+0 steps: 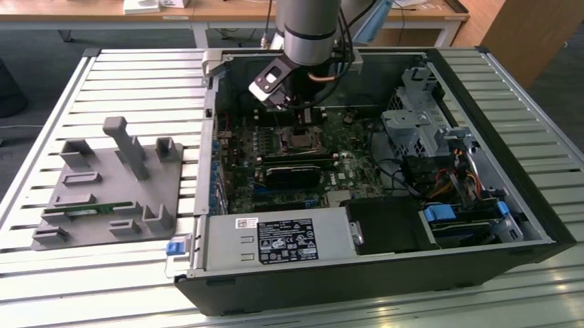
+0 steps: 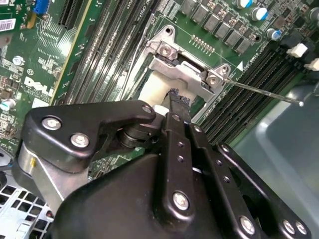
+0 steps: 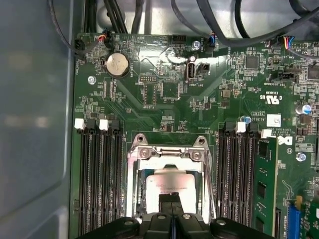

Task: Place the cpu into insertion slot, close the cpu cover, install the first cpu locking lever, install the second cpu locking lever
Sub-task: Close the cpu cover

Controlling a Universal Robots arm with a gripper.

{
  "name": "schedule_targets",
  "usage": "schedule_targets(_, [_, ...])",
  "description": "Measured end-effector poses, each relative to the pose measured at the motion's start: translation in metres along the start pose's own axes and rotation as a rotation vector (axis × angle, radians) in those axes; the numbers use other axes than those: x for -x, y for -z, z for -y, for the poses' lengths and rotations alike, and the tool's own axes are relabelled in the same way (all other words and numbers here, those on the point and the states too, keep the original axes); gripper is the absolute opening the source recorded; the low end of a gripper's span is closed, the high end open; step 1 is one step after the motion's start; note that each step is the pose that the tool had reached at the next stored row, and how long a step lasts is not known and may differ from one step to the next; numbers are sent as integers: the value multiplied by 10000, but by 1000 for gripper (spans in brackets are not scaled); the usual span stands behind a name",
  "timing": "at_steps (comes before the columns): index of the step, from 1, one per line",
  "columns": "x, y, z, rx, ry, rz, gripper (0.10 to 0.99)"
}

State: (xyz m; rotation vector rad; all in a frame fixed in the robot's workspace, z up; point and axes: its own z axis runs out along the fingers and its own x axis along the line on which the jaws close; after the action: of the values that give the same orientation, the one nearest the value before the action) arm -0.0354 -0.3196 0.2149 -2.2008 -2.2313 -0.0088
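Note:
The cpu [image 3: 167, 181] lies flat in the insertion slot [image 1: 299, 140] on the green board, its pale top [image 2: 152, 84] showing. The silvery cpu cover [image 3: 169, 153] frames it and seems to lie down over it; its hinge end [image 2: 184, 67] sits just beyond the chip. My gripper [image 3: 172, 201] hangs straight over the cpu, fingers shut together with nothing between them, tips [image 2: 175, 97] at or just above the chip's top. A thin wire locking lever [image 2: 264, 92] sticks out free beside the socket. In the exterior view the gripper [image 1: 294, 108] is inside the open case.
Memory slots [image 3: 99, 179] flank the socket on both sides. A black card [image 1: 294, 171] lies just in front of it. The drive cage [image 1: 415, 123] and cables fill the exterior view's right, the power supply [image 1: 278, 240] the front. A grey fixture [image 1: 109, 191] stands outside the case.

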Motion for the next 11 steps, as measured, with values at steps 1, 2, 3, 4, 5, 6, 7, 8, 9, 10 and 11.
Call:
schedule_targets(1, [0, -2, 4, -1, -2, 2, 106])
schedule_targets(2, [0, -2, 11, -1, -2, 2, 106])
schedule_targets(3, [0, -3, 19, 0, -2, 2, 106])
schedule_targets(4, [0, -5, 26, 0, -1, 0, 106])
schedule_targets(5, [0, -7, 36, 1, -1, 0, 106])
schedule_targets(6, [0, -9, 47, 0, -1, 0, 106])
schedule_targets(7, [0, -11, 59, 0, -1, 1, 106])
schedule_targets(8, [-1, -13, 72, 0, -2, 1, 106])
schedule_targets(9, [-1, -17, 85, 0, -1, 0, 106])
schedule_targets(10, [-1, -21, 94, 1, -2, -1, 106])
schedule_targets(11, [-1, -24, 100, 1, -2, -1, 106])
